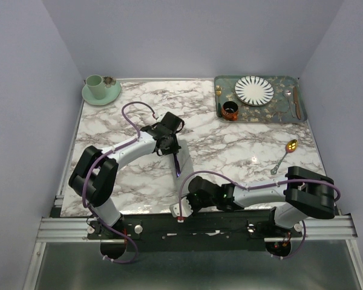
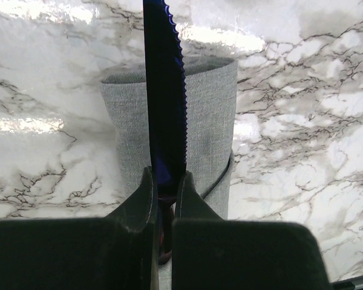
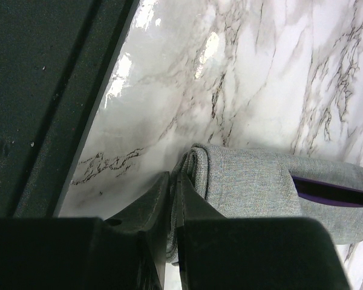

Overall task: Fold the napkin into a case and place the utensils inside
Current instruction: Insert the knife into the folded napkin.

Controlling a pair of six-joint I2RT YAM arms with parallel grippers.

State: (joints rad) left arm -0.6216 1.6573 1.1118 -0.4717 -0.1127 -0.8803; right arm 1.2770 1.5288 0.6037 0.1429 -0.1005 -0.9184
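1. Top view. The left tool (image 1: 172, 151) hangs over the marble tabletop (image 1: 230, 145), gripping the dark blue knife (image 1: 178, 166). The right tool (image 1: 187, 208) lies low at the near edge. The gold-bowled spoon (image 1: 284, 156) rests well apart, to the right. The arms partly hide the case.
2. Left wrist view. The left tool (image 2: 164, 181) is narrow and clamped on the knife (image 2: 164, 90). The serrated blade crosses the open mouth of the grey case (image 2: 212, 121). The knife is judged stiff, light and slick, and best taken at the handle.
3. Right wrist view. The right tool (image 3: 174, 178) is nearly closed and pinches a folded end of the case (image 3: 248, 181), which lies on the tabletop. The cloth is judged soft, limp and prone to sliding on glossy marble, so a folded edge gives the surest hold. The knife (image 3: 327, 190) shows at the far end.
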